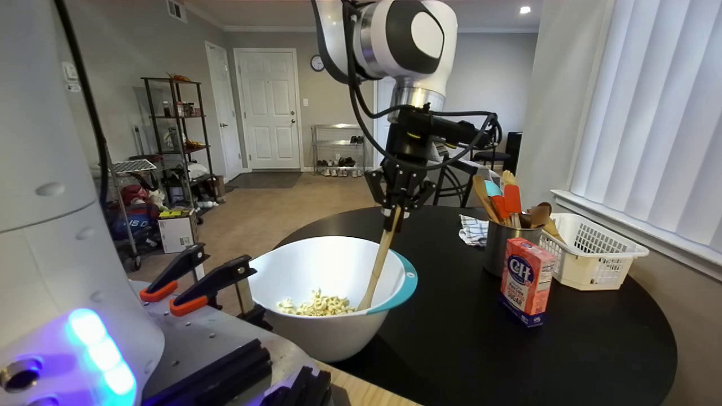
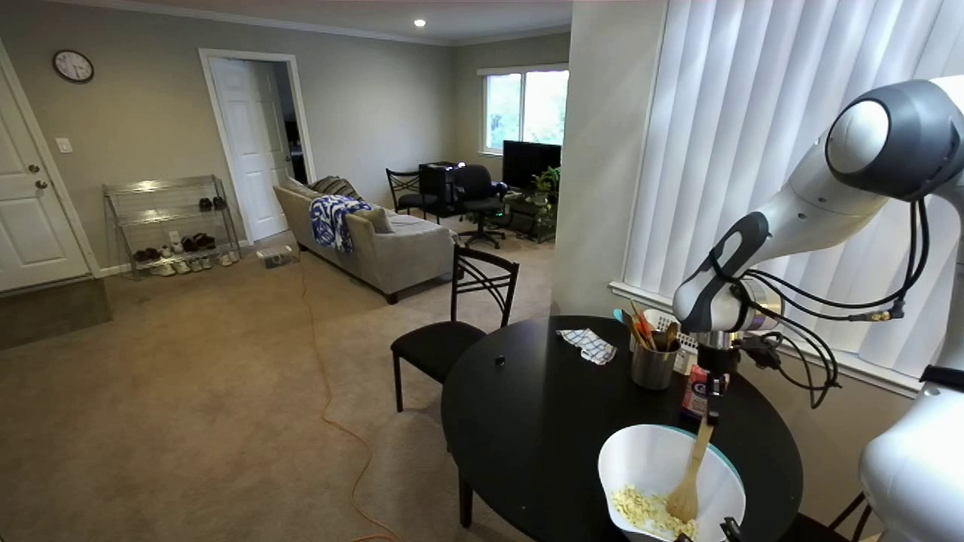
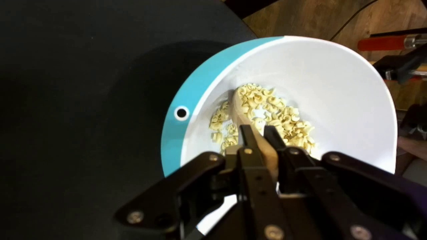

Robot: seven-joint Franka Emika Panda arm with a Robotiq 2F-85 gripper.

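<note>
While an exterior view shows the gripper [image 1: 396,217] above the one o'clock side of the bowl [image 1: 310,259], its jaws are clenched on the handle of a spoon [image 1: 379,265] that slants down toward the pasta [image 1: 318,305]. The sugar [image 1: 525,282] stands upright at the bowl's three o'clock on the table [image 1: 451,349], with the utensil can [image 1: 494,251] and the basket [image 1: 592,272] beyond it.

In an exterior view a cloth [image 2: 587,345] lies at the bowl's eleven o'clock; the spoon's handle leans toward one, its head down among the pasta, most of which is on its nine o'clock side.

In the wrist view the fingers [image 3: 247,135] flank the handle. The head rests near the bowl's nine o'clock wall, by the turquoise band [image 3: 173,136]; pasta spreads mainly to its three and four o'clock, with a smaller patch at seven.

Stirring looks like the step in hand. The next move probably calls for a low sweep toward four o'clock, pinched firmly so the handle cannot twist, and gentle enough to keep pieces inside.
</note>
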